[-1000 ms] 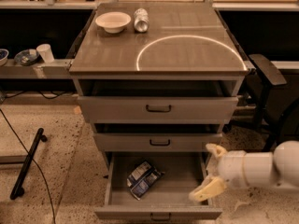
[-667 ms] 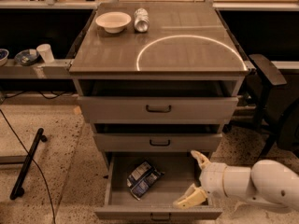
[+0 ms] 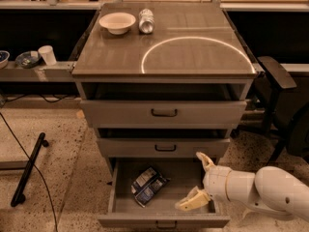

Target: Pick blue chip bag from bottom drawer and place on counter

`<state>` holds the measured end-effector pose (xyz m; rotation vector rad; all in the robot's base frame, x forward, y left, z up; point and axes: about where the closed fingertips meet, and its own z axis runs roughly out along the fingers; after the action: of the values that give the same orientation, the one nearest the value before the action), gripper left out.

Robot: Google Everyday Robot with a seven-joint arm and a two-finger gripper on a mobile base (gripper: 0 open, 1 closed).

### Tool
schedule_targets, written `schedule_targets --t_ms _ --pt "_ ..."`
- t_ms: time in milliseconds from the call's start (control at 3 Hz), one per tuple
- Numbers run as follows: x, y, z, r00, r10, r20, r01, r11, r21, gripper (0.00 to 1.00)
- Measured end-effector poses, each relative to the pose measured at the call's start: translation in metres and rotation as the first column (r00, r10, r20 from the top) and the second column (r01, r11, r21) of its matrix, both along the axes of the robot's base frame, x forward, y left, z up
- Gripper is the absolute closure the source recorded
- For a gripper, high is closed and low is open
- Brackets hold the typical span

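The blue chip bag lies flat in the open bottom drawer, left of its middle. My gripper is open, with one cream finger up near the drawer's back right and the other low over the drawer's front right. It sits to the right of the bag, apart from it, holding nothing. The counter is the glossy grey-brown cabinet top with a bright circular reflection.
A white bowl and a silver can stand at the counter's back left. The two upper drawers are pulled slightly out. A dark chair stands to the right. A black pole lies on the floor at left.
My gripper and arm have moved left and down into the right side of the open bottom drawer, closer to the bag. The bag has not moved.
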<state>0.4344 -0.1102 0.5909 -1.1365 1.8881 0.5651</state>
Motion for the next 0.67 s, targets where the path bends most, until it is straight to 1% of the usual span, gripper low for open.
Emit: schedule_targets --t_ms 333,667 --pt "0.008 0.005 -0.022 0.9999 0.006 0.014 -0.005 0.999 -0.054 0.00" --pt "0.031 0.005 -0.095 0.9994 0.015 0.032 -0.010 0.987 -0.163 0.00"
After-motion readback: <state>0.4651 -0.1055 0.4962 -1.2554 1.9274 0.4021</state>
